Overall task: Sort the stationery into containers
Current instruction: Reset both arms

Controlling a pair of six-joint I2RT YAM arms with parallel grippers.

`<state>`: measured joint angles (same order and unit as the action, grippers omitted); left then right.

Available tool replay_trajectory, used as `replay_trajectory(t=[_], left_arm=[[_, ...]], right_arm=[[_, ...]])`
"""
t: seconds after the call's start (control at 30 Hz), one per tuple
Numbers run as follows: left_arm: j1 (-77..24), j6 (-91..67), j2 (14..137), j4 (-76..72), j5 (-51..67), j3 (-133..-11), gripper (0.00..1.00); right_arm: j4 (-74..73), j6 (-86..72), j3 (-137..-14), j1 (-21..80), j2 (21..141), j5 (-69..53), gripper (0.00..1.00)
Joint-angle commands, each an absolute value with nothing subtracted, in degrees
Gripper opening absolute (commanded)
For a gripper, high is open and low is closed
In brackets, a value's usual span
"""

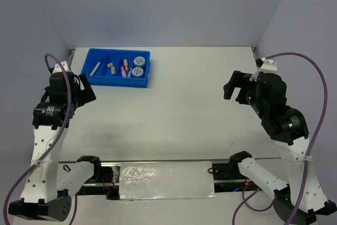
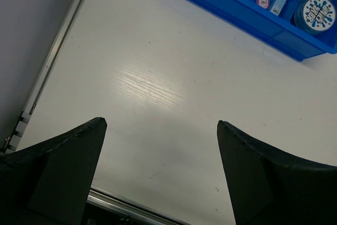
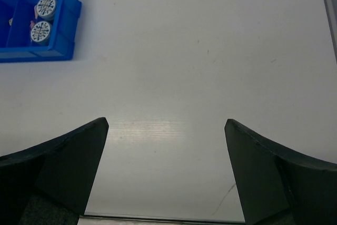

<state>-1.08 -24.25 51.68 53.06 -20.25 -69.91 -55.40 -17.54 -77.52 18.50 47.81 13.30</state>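
My own fingers sit closest. In the left wrist view the dark fingertips of my left gripper (image 2: 160, 125) stand spread wide with nothing but bare white table (image 2: 158, 88) between them. My right gripper (image 3: 166, 122) is likewise released and empty over the tabletop.

The blue tray (image 1: 118, 81) lies at the far left of the table, well apart from both sets of jaws. It is ahead and to the right of my left gripper (image 1: 87, 94), and far across to the left of my right gripper (image 1: 230, 87).

Inside the tray, the two round patterned rolls (image 1: 139, 60) sit one behind the other in the compartment at its right end. Next to them lie the coloured clips (image 1: 125, 67), in pink, orange and pale blue. Further left are the small tan blocks (image 1: 111, 67), and the white pen (image 1: 95, 68) lies slantwise near the left end.

From my left wrist the tray's near wall (image 2: 237, 11) crosses the upper right corner. From my right wrist the tray (image 3: 37, 54) sits in the upper left corner.
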Motion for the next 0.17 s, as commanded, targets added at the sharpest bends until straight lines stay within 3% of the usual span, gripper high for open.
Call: replay_trajectory(t=[0.0,0.13], left_arm=[[-1.5,-25.3,53.0,53.3,-20.8,-70.8,0.99],[-1.7,-25.0,53.3,52.5,-20.1,-70.8,0.99]], right_arm=[[-54.6,-19.0,-76.6,18.7,47.1,15.5,1.00],[-53.5,-19.8,-75.7,18.8,46.7,15.0,1.00]])
